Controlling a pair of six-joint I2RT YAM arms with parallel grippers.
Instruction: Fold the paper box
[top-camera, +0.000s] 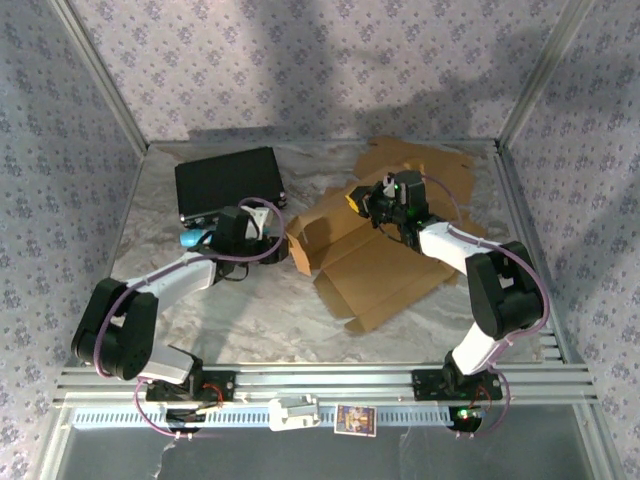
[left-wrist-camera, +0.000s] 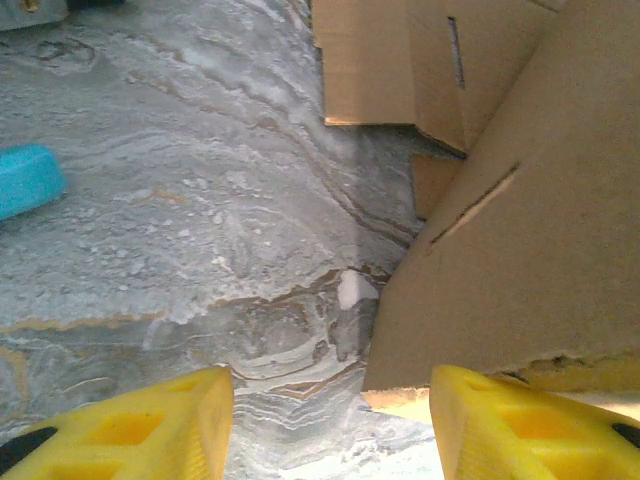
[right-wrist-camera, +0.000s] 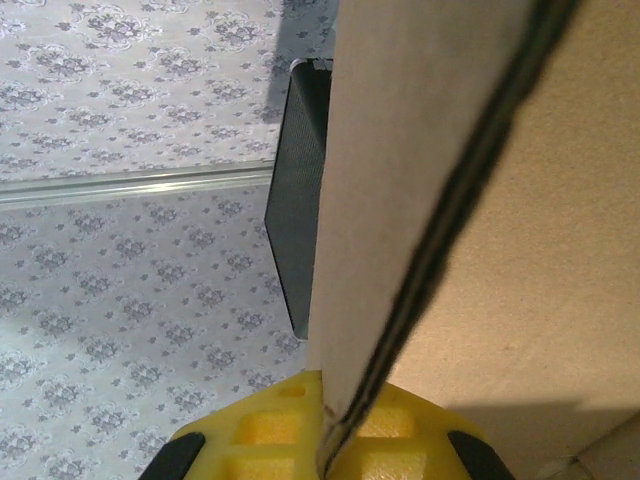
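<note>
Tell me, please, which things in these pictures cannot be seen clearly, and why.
- Blue object: left wrist view, cut off by the left edge; its kind is unclear.
- Black case: right wrist view, mostly hidden behind the paper box panel.
- Printed card on the near rail: top view, too small to read.
- Right gripper: right wrist view, fingers cut off by the bottom edge.

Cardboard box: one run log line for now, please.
brown cardboard box: fold unfinished | left tool: open beside it | right tool: shut on its panel
</note>
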